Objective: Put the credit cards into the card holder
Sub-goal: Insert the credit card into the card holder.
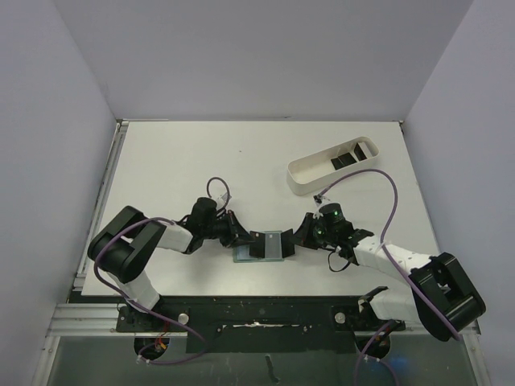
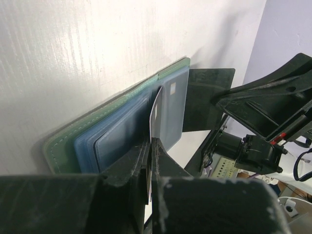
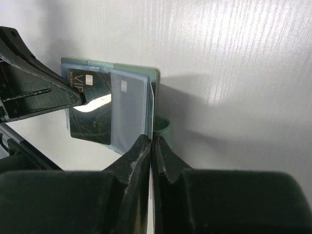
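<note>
An open grey-green folding card holder (image 1: 275, 246) lies flat between both claws. The left gripper (image 1: 244, 236) is pinched tight on a thin black credit card (image 3: 90, 117) over the holder's left half. The right gripper (image 1: 299, 233) is closed on a second black credit card at the holder's right edge.

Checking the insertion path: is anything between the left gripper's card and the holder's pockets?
Nothing visible. The credit card in the left fingers lies over the open card holder; the right fingers pinch a second card at the holder's opposite edge, clear of the first.

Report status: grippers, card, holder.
Left gripper shut on a credit card over the open card holder. Right gripper shut on a second credit card at the holder's edge. Nothing in the way.
</note>
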Action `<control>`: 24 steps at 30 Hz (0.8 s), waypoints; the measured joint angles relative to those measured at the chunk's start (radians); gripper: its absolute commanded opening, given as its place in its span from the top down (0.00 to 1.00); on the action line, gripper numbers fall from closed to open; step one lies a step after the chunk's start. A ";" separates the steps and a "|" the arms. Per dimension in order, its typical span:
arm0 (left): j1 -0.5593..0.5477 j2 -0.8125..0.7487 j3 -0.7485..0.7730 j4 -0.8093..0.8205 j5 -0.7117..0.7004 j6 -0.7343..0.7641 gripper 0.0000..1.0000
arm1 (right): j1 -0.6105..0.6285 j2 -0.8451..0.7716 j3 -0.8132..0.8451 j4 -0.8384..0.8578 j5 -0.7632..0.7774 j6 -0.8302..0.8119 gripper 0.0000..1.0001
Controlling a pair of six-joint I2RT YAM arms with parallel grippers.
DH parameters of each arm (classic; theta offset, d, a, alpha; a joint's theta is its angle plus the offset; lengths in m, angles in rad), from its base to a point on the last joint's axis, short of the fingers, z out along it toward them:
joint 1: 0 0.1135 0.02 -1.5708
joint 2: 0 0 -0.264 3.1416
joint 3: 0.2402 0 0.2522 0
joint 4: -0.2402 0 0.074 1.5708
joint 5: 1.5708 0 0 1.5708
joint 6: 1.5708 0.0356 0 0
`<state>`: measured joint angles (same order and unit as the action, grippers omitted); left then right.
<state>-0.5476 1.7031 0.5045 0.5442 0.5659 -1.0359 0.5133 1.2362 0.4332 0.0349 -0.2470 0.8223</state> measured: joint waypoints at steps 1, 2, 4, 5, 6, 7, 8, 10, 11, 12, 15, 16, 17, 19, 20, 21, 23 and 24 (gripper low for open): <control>-0.001 0.000 0.005 -0.012 -0.001 0.001 1.00 | 0.000 -0.002 0.000 -0.001 0.001 0.000 1.00; -0.001 -0.001 0.008 -0.022 -0.002 0.001 1.00 | 0.002 -0.003 0.000 -0.001 0.002 -0.001 1.00; -0.002 -0.009 0.010 -0.045 -0.005 0.001 1.00 | 0.005 -0.008 0.000 -0.005 0.005 -0.001 1.00; -0.002 -0.017 0.011 -0.060 -0.006 0.001 1.00 | 0.005 -0.011 0.000 -0.008 0.008 -0.002 1.00; -0.002 -0.025 0.011 -0.075 -0.009 0.002 1.00 | 0.005 -0.015 0.000 -0.009 0.010 -0.003 1.00; -0.002 -0.032 0.013 -0.094 -0.010 0.002 1.00 | 0.005 -0.018 -0.002 -0.009 0.012 -0.003 1.00; -0.002 -0.038 0.018 -0.115 -0.012 0.002 1.00 | 0.005 -0.020 -0.002 -0.011 0.013 -0.003 1.00; -0.003 -0.042 0.031 -0.154 -0.016 0.006 1.00 | 0.005 -0.021 -0.002 -0.012 0.018 -0.003 1.00; -0.003 -0.043 0.037 -0.168 -0.017 0.009 1.00 | 0.005 -0.021 -0.003 -0.012 0.019 -0.003 1.00; -0.003 -0.044 0.043 -0.182 -0.019 0.011 1.00 | 0.005 -0.021 -0.003 -0.012 0.019 -0.003 1.00; -0.003 -0.044 0.057 -0.209 -0.020 0.021 1.00 | 0.005 -0.021 -0.003 -0.012 0.019 -0.003 1.00; -0.004 -0.044 0.059 -0.211 -0.020 0.023 1.00 | 0.005 -0.021 -0.003 -0.012 0.019 -0.003 1.00; -0.004 -0.044 0.059 -0.211 -0.019 0.023 1.00 | 0.005 -0.021 -0.003 -0.012 0.019 -0.003 1.00; -0.005 -0.043 0.059 -0.209 -0.020 0.021 1.00 | 0.005 -0.021 -0.004 -0.012 0.019 -0.003 1.00; -0.006 -0.041 0.060 -0.206 -0.019 0.020 1.00 | 0.005 -0.021 -0.004 -0.012 0.019 -0.003 1.00; -0.008 -0.035 0.061 -0.202 -0.019 0.018 1.00 | 0.005 -0.021 -0.005 -0.012 0.019 -0.003 1.00; -0.010 -0.025 0.066 -0.195 -0.016 0.011 1.00 | 0.005 -0.023 -0.006 -0.012 0.019 -0.003 1.00; -0.012 -0.019 0.070 -0.192 -0.015 0.007 1.00 | 0.005 -0.023 -0.006 -0.012 0.019 -0.003 1.00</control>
<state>-0.5598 1.6836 0.5743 0.3527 0.5507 -1.0286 0.5182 1.2129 0.4267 0.0227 -0.2276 0.8188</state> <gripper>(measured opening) 0.007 0.040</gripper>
